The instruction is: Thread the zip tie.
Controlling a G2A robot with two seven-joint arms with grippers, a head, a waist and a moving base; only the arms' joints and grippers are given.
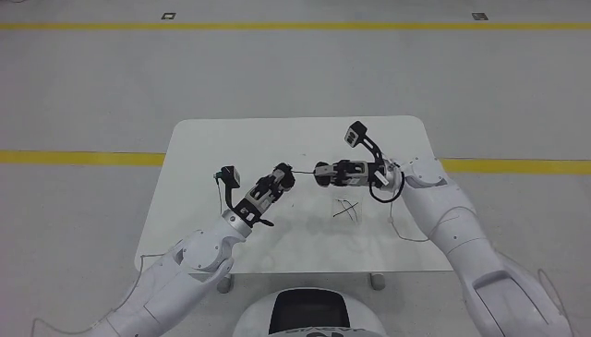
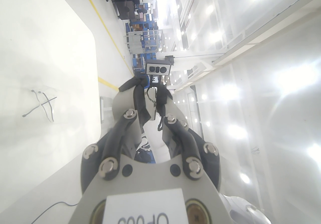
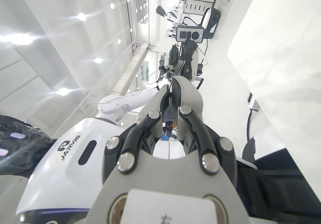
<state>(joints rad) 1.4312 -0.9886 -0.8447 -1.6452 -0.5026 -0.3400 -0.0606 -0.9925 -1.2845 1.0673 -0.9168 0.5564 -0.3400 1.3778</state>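
Right end effector point(image 3: 172, 83) pinches the faint zip tie point(image 1: 302, 170); left end effector point(image 1: 284, 177) state unclear.

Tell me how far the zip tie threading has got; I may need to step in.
Done: one zip tie is up off the table, spanning between the left gripper and right gripper. In hand: apparently lining up its ends; whether the tip has entered the head is too small to tell. Left: pulling it through. Spare ties lie loose on the table.
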